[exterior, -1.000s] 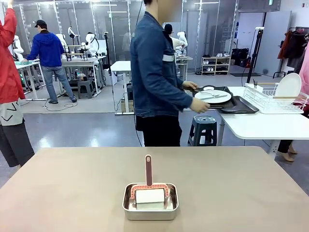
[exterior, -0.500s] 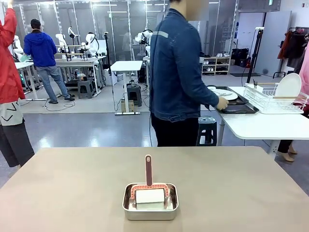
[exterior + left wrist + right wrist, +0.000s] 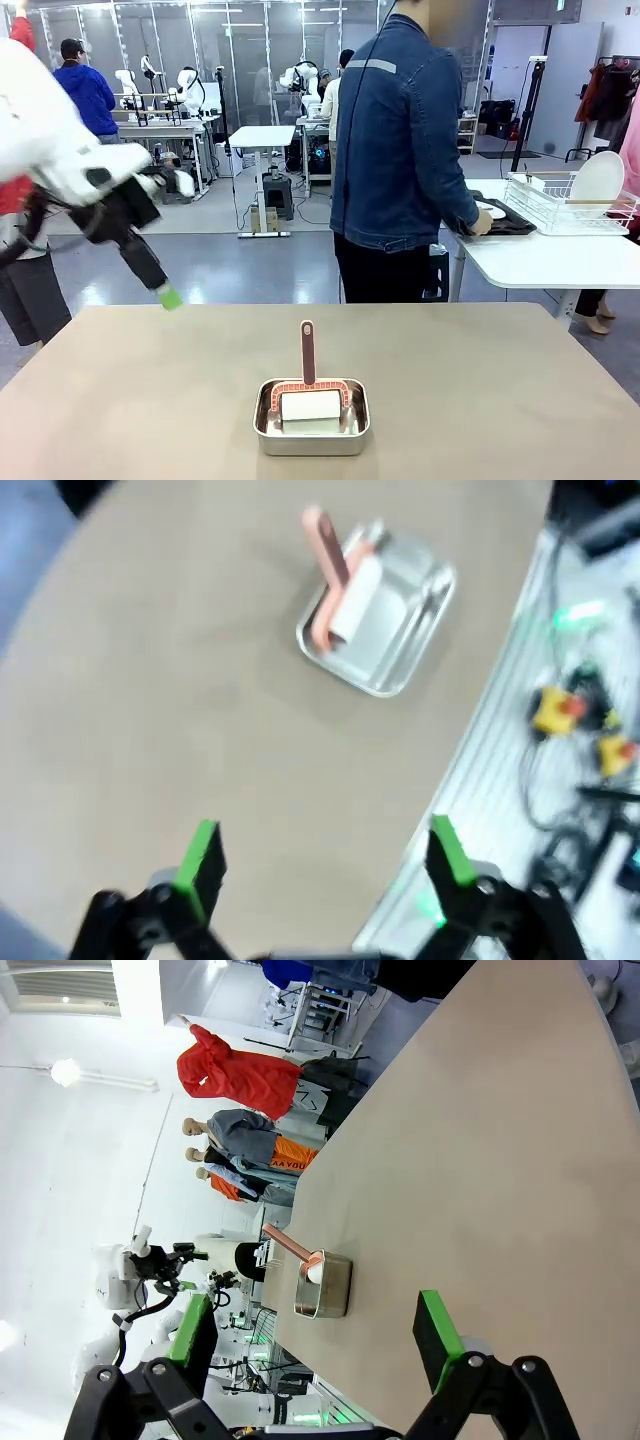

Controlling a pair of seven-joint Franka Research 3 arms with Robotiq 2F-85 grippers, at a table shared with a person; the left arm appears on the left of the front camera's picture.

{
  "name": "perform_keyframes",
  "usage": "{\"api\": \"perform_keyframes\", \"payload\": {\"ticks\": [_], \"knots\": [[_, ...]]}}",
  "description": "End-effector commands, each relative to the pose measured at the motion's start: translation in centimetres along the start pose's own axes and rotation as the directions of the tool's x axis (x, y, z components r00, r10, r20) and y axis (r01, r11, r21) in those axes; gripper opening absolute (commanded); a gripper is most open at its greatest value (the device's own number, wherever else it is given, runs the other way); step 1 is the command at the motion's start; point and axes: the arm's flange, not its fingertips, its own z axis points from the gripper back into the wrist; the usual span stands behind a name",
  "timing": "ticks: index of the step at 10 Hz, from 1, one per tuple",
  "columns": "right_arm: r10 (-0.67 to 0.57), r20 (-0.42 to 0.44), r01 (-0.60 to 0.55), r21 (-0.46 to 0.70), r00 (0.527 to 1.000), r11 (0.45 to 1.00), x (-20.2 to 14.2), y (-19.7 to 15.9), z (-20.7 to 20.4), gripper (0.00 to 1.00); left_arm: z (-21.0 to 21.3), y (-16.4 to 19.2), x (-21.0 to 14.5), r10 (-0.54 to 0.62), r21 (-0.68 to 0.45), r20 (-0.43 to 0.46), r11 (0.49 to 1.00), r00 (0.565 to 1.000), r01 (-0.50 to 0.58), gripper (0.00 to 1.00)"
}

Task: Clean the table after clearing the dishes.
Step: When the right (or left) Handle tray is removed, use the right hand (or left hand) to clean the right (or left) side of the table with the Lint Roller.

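The tan table [image 3: 480, 380] carries a steel pan [image 3: 311, 420] near its front middle. A white roller with a pink upright handle [image 3: 307, 352] sits in the pan. My left gripper [image 3: 165, 292] hangs blurred above the table's far left edge, and its green pads [image 3: 200, 855] stand wide apart with nothing between them. The left wrist view looks down on the pan [image 3: 385, 615]. My right gripper [image 3: 313, 1328] is open and empty over the table [image 3: 500, 1160], far from the pan [image 3: 322, 1285]. The dishes [image 3: 493, 211] lie on a dark tray [image 3: 508, 224] on the white side table, under the person's hand [image 3: 481, 222].
A person in a denim jacket [image 3: 400, 150] stands beyond the far edge with their back turned. A white wire rack [image 3: 565, 205] with an upright plate stands on the white side table [image 3: 530, 262]. A stool stands behind the person.
My left arm has swung into the front view from the left. The person has stepped right and carried the tray with the plate onto the white side table.
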Motion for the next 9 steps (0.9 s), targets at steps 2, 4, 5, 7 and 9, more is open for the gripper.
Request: {"api": "perform_keyframes", "payload": {"ticks": [2, 4, 5, 7, 9], "knots": [[0.011, 0.011, -0.011, 0.000, 1.000, 1.000, 0.1, 0.2, 0.0, 1.00, -1.8, 0.8, 0.4, -0.069, 0.020, -0.049, 0.997, 0.996, 0.070, 1.00], [0.011, 0.011, -0.011, 0.000, 1.000, 1.000, 0.1, 0.2, 0.0, 1.00, -2.2, -0.2, 1.0, -0.058, 0.004, -0.055, 0.998, 0.997, 0.059, 1.00], [0.011, 0.011, -0.011, 0.000, 1.000, 1.000, 0.1, 0.2, 0.0, 1.00, -2.2, -0.2, 1.0, -0.058, 0.004, -0.055, 0.998, 0.997, 0.059, 1.00], [0.011, 0.011, -0.011, 0.000, 1.000, 1.000, 0.1, 0.2, 0.0, 1.00, -2.2, -0.2, 1.0, -0.058, 0.004, -0.055, 0.998, 0.997, 0.059, 1.00], [0.011, 0.011, -0.011, 0.000, 1.000, 1.000, 0.1, 0.2, 0.0, 1.00, -2.4, 0.2, 1.0, -0.073, -0.012, -0.045, 0.997, 0.996, 0.072, 1.00]]}}
